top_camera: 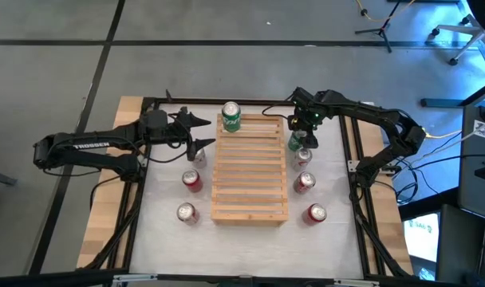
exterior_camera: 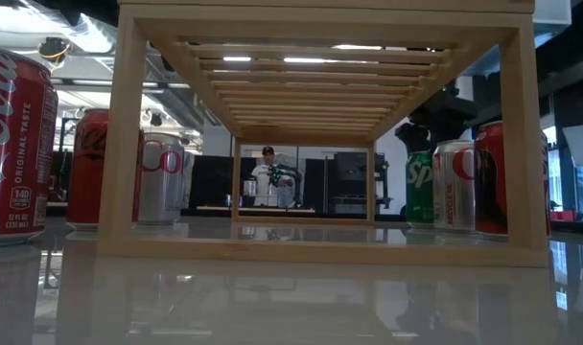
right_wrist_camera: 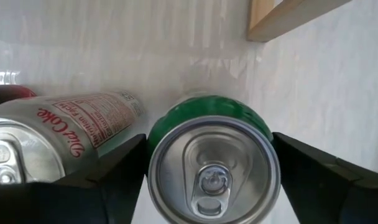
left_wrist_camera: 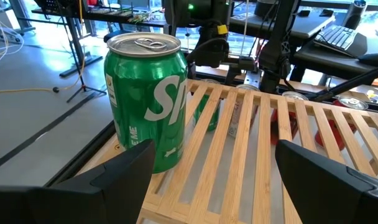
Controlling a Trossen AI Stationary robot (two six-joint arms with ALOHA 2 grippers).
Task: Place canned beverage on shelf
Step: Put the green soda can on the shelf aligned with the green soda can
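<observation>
Slatted bamboo shelf [top_camera: 250,169] sits mid-worktop [top_camera: 250,239]; I use it as my landmark.

Cans counted from the high view: eight in all.
- One green Sprite can [top_camera: 231,116] upright on the shelf's far left corner.
- Three on the worktop left of the shelf: silver Diet Coke [top_camera: 198,154], red Coke [top_camera: 193,181], red Coke [top_camera: 186,212].
- Four right of the shelf: second green Sprite can [top_camera: 295,142] by the far right corner, silver Diet Coke [top_camera: 304,156], red Coke [top_camera: 305,182], red Coke [top_camera: 315,214].

Left claw [top_camera: 201,131] hangs just left of the shelf's far left corner, fingers spread, gripping nothing; the shelved can stands just beyond it.

Right claw [top_camera: 299,135] is above the second Sprite can, fingers [right_wrist_camera: 329,180] spread either side of its top, not yet pinching.
</observation>
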